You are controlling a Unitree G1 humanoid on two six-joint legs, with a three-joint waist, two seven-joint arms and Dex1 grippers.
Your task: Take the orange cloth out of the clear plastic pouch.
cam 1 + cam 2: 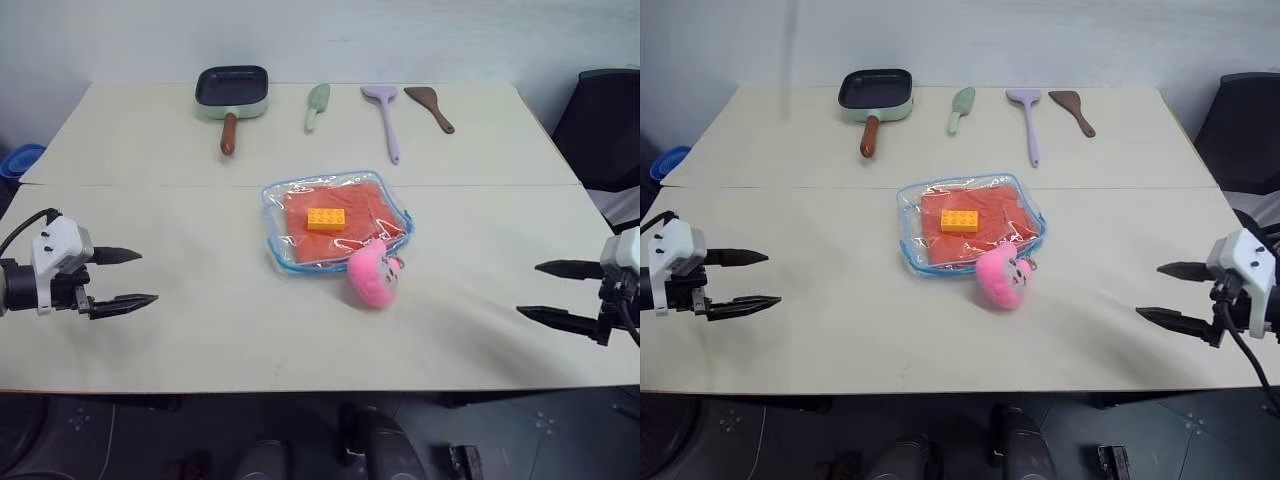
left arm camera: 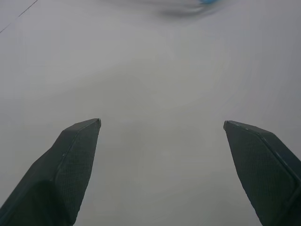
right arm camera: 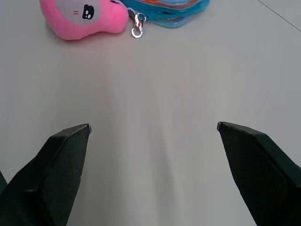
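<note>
Pouch: clear plastic pouch [image 1: 336, 222], flat on the worktop [image 1: 200, 340] near the middle, turned a little askew, light blue trim round its rounded edge, film crinkled and glinting.
Cloth: orange cloth [image 1: 340, 235] lying flat inside the pouch, filling almost its whole width, not yet out.
On top: small yellow-orange toy brick [image 1: 326, 219] over the cloth.

Cloth [image 1: 335, 222] in pouch [image 1: 278, 200], brick [image 1: 326, 219] on top (plush [image 1: 371, 276] just before)
</note>
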